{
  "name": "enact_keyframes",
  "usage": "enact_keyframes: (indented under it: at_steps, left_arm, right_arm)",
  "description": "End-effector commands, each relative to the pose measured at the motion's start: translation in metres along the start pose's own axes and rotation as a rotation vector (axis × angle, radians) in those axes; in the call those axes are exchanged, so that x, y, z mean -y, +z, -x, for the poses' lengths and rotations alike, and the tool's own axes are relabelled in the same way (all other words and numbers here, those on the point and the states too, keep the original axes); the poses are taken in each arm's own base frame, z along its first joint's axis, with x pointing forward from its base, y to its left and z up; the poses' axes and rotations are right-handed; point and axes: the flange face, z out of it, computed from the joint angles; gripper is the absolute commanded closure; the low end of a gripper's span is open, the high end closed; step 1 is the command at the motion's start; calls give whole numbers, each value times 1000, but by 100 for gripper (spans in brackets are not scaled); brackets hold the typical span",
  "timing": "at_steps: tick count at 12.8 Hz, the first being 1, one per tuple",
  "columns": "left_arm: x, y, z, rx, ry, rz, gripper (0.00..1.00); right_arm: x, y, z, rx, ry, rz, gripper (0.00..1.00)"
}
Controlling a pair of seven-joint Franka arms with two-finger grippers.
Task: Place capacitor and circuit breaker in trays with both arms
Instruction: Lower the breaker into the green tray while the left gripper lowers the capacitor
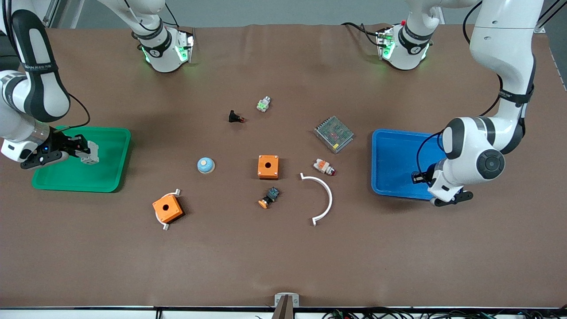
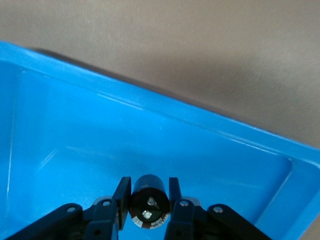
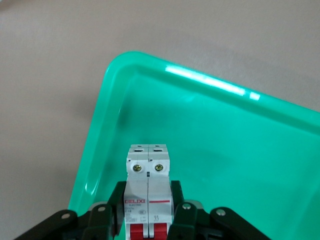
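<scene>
My left gripper (image 1: 417, 177) is over the blue tray (image 1: 394, 159), at its end nearest the left arm. In the left wrist view the gripper (image 2: 147, 194) is shut on the capacitor (image 2: 148, 200), a small black cylinder, above the tray's floor (image 2: 150, 135). My right gripper (image 1: 83, 152) is over the green tray (image 1: 110, 146) and is shut on the white-grey circuit breaker (image 1: 90, 154). In the right wrist view the gripper (image 3: 148, 200) clamps the breaker (image 3: 148, 175) by its sides, red levers toward the wrist, above the tray's floor (image 3: 240, 150).
Between the trays lie two orange boxes (image 1: 268, 166) (image 1: 168, 208), a blue dome (image 1: 206, 165), a white arc (image 1: 323, 195), a mesh-covered module (image 1: 334, 134), a white-and-orange part (image 1: 323, 166), a black push button (image 1: 269, 197), a black switch (image 1: 235, 117) and a small green-white part (image 1: 263, 104).
</scene>
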Motion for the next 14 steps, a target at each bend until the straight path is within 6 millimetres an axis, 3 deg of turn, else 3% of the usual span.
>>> enact_keyframes:
  at_steps: [1,3,5,7,8,9,10,12,14]
  left_arm:
    - [4,4,7,-4,23,-15,87]
    - [4,4,6,-8,31,-23,60]
    - [1,6,5,-8,34,-24,43]
    - [1,-4,3,-25,32,-19,26]
    - [-1,-13,0,-37,35,-14,21]
    - [-5,-26,-3,-58,38,-7,7]
    - [-12,-39,-7,-84,42,0,0]
    - [-25,-67,-13,-137,60,14,0]
    - [-39,-110,-21,-164,74,24,0]
  right_arm:
    - [4,5,0,-55,15,5,99]
    - [16,20,-6,-26,83,-12,99]
    - [26,32,-11,2,107,-17,99]
    - [25,40,-12,45,94,26,99]
    - [25,42,-13,63,100,52,99]
    - [25,43,-12,80,111,72,99]
    - [24,42,-12,84,110,83,98]
    - [15,38,-11,78,118,92,97]
    - [3,36,-8,77,124,104,95]
